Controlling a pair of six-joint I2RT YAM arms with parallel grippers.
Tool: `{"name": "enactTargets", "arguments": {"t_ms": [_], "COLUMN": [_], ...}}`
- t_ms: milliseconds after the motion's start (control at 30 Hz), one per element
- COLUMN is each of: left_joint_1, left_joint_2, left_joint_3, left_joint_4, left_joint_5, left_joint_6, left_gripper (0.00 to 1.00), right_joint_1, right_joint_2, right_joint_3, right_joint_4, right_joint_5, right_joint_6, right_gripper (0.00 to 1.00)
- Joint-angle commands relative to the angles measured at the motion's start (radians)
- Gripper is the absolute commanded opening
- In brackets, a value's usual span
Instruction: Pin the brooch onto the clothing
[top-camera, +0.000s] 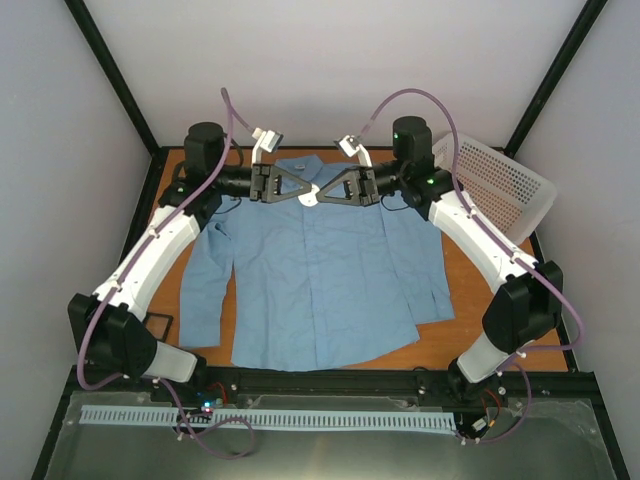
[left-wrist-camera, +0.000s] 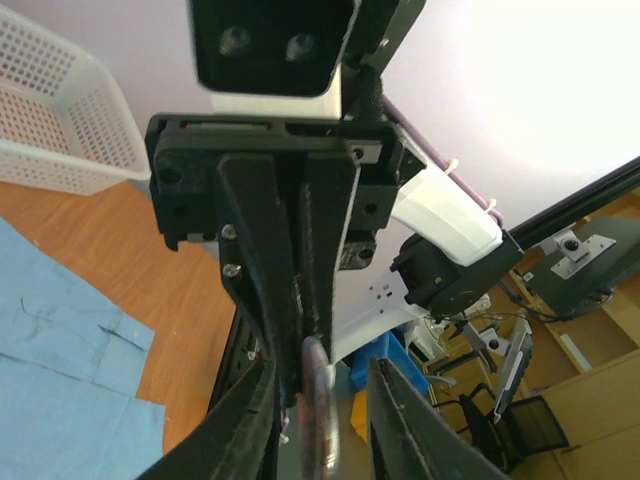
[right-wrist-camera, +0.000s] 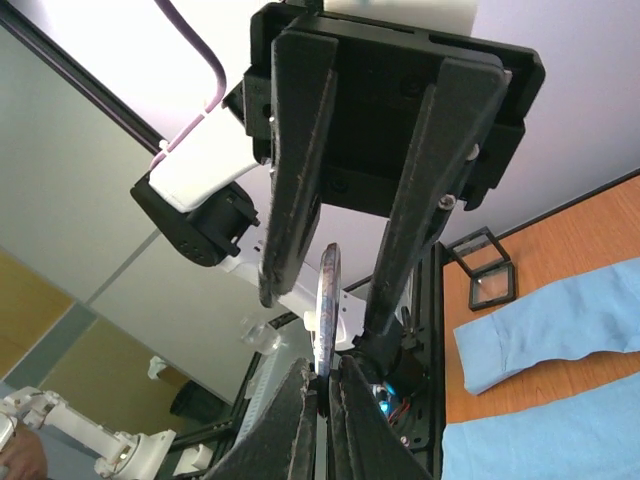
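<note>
Brooch (top-camera: 312, 198) is not yet on the clothing: it hangs in the air at the upper centre of the overhead view, above the collar of the blue shirt (top-camera: 320, 290), which lies spread front-up on the tabletop (top-camera: 470, 300). Nothing is pinned to the fabric as far as the pictures show, so the whole fastening is left to do. This looks like a hand-over between the arms.

Right tool (right-wrist-camera: 325, 372) is clamped tight on the disc's edge and holds it edge-on. Left tool (left-wrist-camera: 322, 385) faces it tip to tip, its jaws narrow on either side of the disc, with a slim gap showing on each side. Both arms sweep up from the lower corners of the overhead frame and bend inward, wrists roughly level, meeting over the collar.
</note>
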Motion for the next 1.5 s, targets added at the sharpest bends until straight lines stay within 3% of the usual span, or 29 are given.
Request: {"name": "enactTargets", "arguments": {"t_ms": [0,167,267,400,500,767,900,967,1000,1067,1133,1300,1467], "left_joint_1": [-0.011,-0.011,-0.01,-0.007,-0.007,-0.007,-0.007,-0.006,-0.005,-0.004,-0.004,-0.005,-0.006], "left_joint_2": [0.011,0.002,-0.029,-0.043,-0.039,-0.045,-0.055,-0.066,-0.071,-0.084,-0.1,-0.131,-0.16], "left_joint_3": [0.05,0.053,0.022,0.002,0.007,-0.003,-0.001,0.004,0.008,0.009,-0.001,-0.052,-0.084], "left_joint_4": [-0.097,-0.157,-0.094,-0.058,-0.052,-0.066,-0.087,-0.104,-0.119,-0.128,-0.102,0.053,0.091], "left_joint_5": [0.027,0.032,0.027,0.02,0.019,0.013,-0.013,-0.053,-0.082,-0.141,-0.199,-0.341,-0.427], "left_joint_6": [0.08,0.126,0.088,0.065,0.06,0.076,0.093,0.113,0.124,0.133,0.107,-0.025,-0.044], "left_gripper": [0.24,0.29,0.34,0.33,0.24,0.14,0.01,0.01,0.01,0.01,0.01,0.01,0.01], "right_joint_1": [0.001,0.002,0.002,0.002,0.001,0.002,0.002,0.002,0.001,-0.001,0.001,0.012,0.044], "right_joint_2": [0.009,0.009,0.009,0.007,0.004,-0.008,-0.013,-0.018,-0.021,-0.026,-0.035,-0.104,-0.077], "right_joint_3": [0.036,0.034,0.036,0.035,0.033,0.024,0.026,0.03,0.03,0.038,0.023,-0.172,-0.238], "right_joint_4": [0.003,0.0,-0.001,-0.002,-0.003,-0.014,-0.022,-0.033,-0.043,-0.078,-0.048,0.398,0.655], "right_joint_5": [-0.016,-0.013,-0.012,-0.013,-0.014,-0.013,-0.006,0.019,0.036,0.102,0.172,0.275,0.389], "right_joint_6": [0.004,0.0,0.0,0.002,0.002,-0.007,-0.013,-0.021,-0.025,-0.024,0.056,0.425,0.669], "right_gripper": [0.03,0.03,0.03,0.03,0.03,0.03,0.03,0.03,0.07,0.3,0.37,0.57,0.56]}}
